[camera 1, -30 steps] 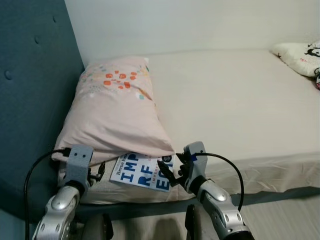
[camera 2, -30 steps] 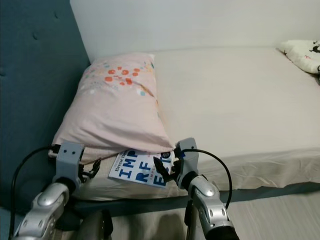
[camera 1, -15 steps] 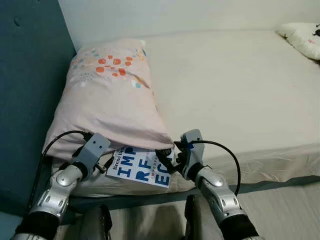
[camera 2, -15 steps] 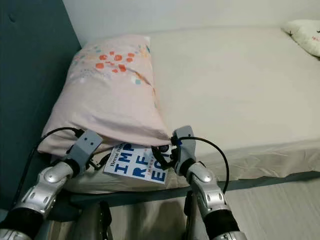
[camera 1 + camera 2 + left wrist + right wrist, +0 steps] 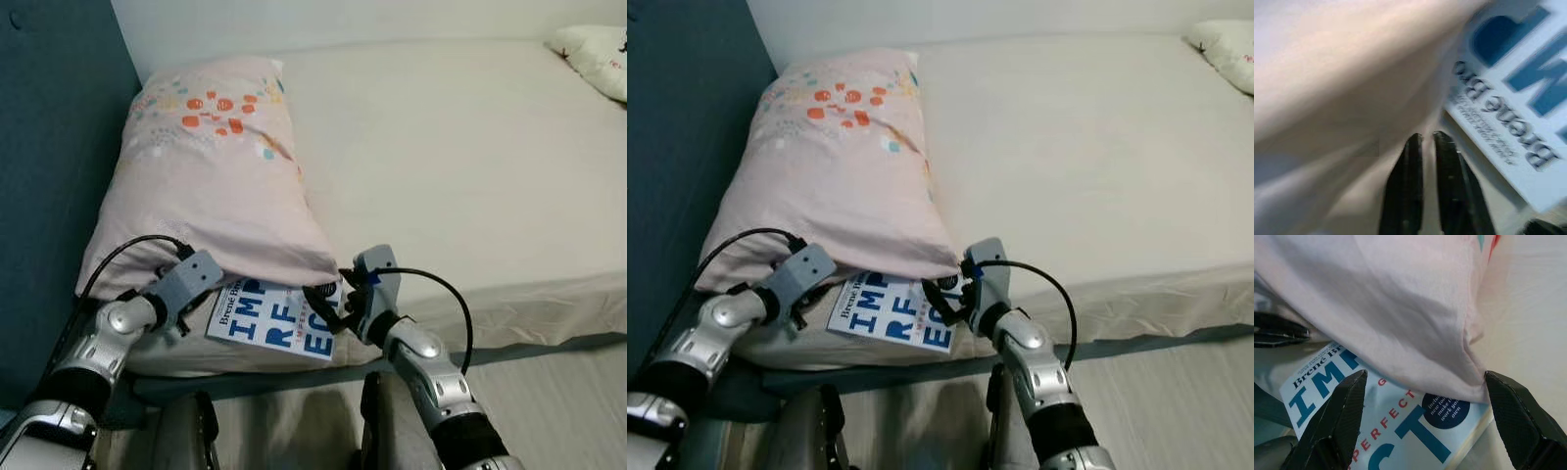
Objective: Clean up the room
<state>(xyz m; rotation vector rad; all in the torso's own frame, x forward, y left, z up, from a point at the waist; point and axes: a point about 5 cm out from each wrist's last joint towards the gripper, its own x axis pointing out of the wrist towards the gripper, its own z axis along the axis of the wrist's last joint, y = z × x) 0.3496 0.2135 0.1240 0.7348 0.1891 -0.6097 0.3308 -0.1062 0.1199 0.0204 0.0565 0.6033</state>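
Landmark: pale pink pillow with orange flower print [image 5: 211,186], lying at the head end of the cream-sheeted bed [image 5: 470,166], against the dark blue padded headboard [image 5: 49,147].

White paperback book with large blue letters [image 5: 279,321] lay on the bed edge, its far end tucked under the pillow's near corner.

Change since a second ago: left claw [image 5: 1425,147] had come in from beside the pillow to the book's left corner, fingers nearly closed, empty. Right claw [image 5: 1420,396] remained at the book's right edge just below the pillow corner, fingers spread wide across book and pillow, gripping nothing.

Judgement: both claws now flank the book; retrieval from under the pillow looks imminent. The pillow's weight may drag.
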